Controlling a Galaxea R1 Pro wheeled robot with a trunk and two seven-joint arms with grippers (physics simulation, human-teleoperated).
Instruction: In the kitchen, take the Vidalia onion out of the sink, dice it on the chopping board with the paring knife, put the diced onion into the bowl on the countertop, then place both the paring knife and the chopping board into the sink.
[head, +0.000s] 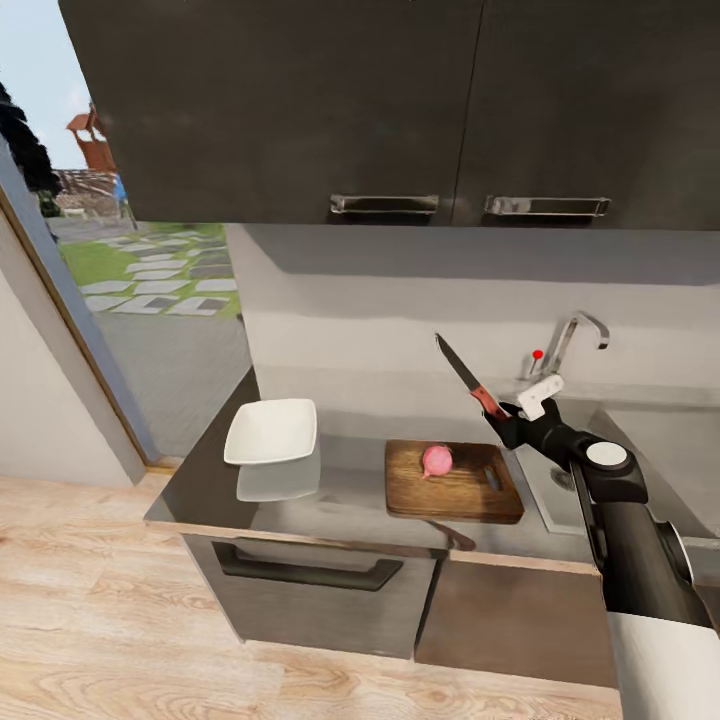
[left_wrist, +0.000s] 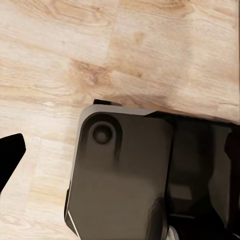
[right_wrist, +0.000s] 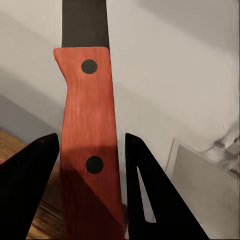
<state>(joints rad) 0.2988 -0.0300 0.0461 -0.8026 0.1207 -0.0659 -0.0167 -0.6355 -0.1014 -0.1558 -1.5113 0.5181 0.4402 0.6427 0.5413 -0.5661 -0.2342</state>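
The pinkish-red Vidalia onion sits whole on the dark brown chopping board, which lies on the grey countertop just left of the sink. My right gripper hovers above the board's far right corner, shut on the paring knife. The dark blade points up and to the left, over the onion. In the right wrist view the red-orange handle is clamped between the two black fingers. The white square bowl rests on the countertop's left end. One dark finger of my left gripper hangs over the floor.
The chrome tap and red-tipped knob stand behind the sink. Dark wall cabinets hang above the wall. A window opens at the left past the bowl. The left wrist view looks down on my dark base and the wooden floor.
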